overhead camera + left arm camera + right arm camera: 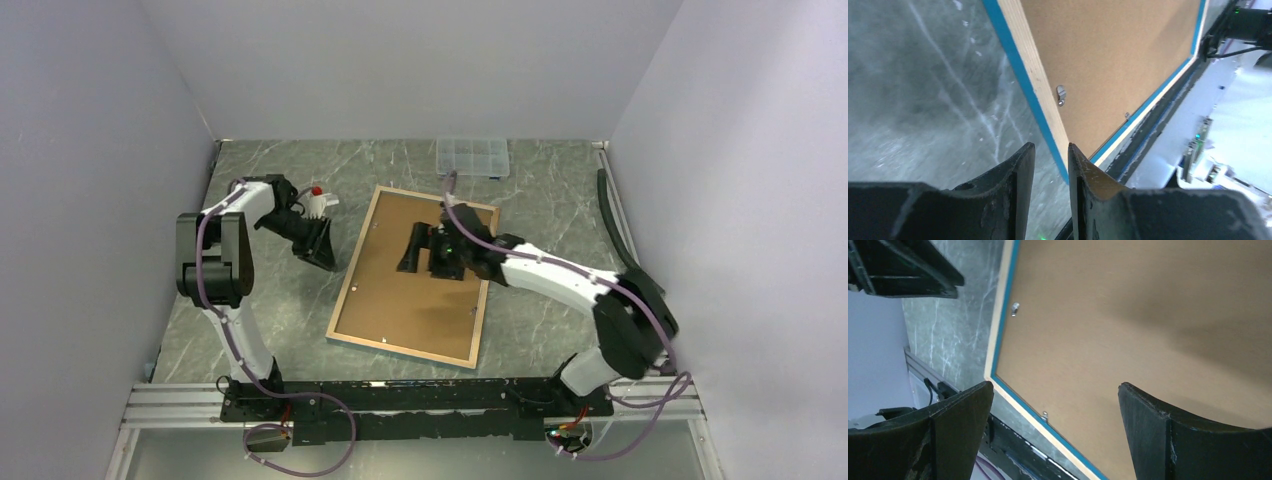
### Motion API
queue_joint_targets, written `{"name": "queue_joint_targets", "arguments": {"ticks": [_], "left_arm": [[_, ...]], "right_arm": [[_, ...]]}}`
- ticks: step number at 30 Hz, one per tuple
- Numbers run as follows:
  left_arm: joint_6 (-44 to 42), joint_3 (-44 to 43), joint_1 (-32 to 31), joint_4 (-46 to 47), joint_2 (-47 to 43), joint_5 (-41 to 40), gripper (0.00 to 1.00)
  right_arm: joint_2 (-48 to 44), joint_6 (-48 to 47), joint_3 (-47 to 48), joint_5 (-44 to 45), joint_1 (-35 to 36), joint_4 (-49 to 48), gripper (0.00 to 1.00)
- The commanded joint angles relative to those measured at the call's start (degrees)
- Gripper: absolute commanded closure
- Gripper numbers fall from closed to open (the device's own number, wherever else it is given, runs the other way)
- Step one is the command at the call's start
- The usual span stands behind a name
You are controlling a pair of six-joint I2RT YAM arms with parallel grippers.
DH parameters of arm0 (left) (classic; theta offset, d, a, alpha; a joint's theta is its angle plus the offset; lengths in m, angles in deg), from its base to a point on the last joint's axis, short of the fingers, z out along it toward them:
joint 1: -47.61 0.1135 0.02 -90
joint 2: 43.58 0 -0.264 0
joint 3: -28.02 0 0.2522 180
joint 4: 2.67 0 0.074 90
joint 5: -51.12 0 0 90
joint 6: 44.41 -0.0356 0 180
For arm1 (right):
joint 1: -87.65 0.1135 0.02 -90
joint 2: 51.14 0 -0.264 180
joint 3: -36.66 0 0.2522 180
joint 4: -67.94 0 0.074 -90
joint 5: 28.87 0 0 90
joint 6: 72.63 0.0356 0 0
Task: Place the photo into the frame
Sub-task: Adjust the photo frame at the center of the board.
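**Grippers at rear-side-up frame**

R gripper point(425, 252): spread wide, holding nothing, poised over upper-centre of brown backing board point(410, 310); fingers point(963, 430) well apart above bare board in wrist view.

L gripper point(322, 252): parted by narrow slit only, nothing btwn fingers point(1018, 170). Positioned just beside L long edge of frame point(352, 270); near-L corner seen just past tips in wrist view.

Frame: flat on grey marbled table point(270, 310), rear up, tan wood rim around board, thin blue strip along edges. Skewed, far end leaning to R.

Small metal turn clip point(1061, 95) at L rim, another at near rim.

Clear compartment box point(472, 157) at far table edge, well apart from frame.
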State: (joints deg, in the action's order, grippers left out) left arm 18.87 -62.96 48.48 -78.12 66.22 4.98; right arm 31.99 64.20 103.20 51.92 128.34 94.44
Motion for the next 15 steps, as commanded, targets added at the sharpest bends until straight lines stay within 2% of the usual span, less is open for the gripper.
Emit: {"name": "queue_joint_targets", "arguments": {"ticks": [1, 8, 15], "left_arm": [[1.36, 2.3, -0.95, 0.38, 3.39, 4.86, 0.64], [-0.58, 3.08, -0.95, 1.66, 5.99, 4.74, 0.62], [-1.73, 3.87, -1.02, 3.58, 8.19, 5.02, 0.62]], "right_arm": [[8.69, 0.36, 9.23, 2.41, 5.47, -4.7, 0.0], [23.39, -0.67, 21.23, -0.71, 11.33, -6.64, 0.01], [30.9, 0.49, 27.63, -3.06, 13.44, -7.3, 0.03]]}}
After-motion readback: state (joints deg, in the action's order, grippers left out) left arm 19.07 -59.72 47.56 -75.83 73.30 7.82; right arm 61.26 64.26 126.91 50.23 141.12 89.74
